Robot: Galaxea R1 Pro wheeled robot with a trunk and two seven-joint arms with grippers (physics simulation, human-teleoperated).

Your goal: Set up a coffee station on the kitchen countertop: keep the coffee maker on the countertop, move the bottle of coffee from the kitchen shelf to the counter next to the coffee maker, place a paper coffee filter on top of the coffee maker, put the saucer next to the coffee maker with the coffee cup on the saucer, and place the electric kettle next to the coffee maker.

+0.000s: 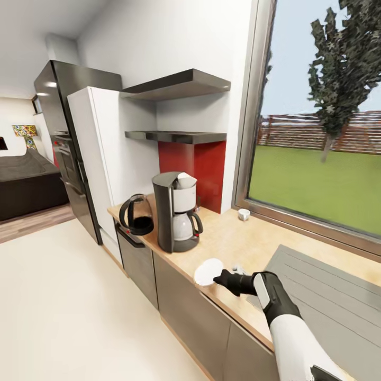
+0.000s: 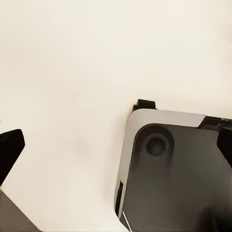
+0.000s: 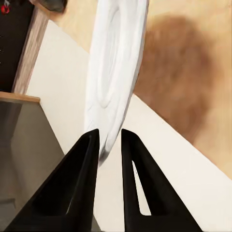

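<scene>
The right arm's fingers are pinching the rim of the saucer, holding it on edge just above the front lip of the table, a bit toward the sink side of the coffee maker. In the right wrist view you can see the saucer clamped thin between the two black fingers, tilted rather than flat, with the table's wood showing beyond it. So my read is the saucer step is happening right now, not finished, since the plate isn't resting on anything yet. As for the rest: the coffee maker is sitting on the table already, and the kettle is parked right beside it on the far side, so those two look done to me. The cup is sitting by itself back near the window, well apart from the saucer, so that's still to go. There's something pale on top of the coffee maker, but I can't tell if it's a filter. No coffee jar is showing up next to the machine. The left wrist view is mostly pale floor and what looks like a grey piece of the robot; can't tell what the left fingers are doing.
</scene>
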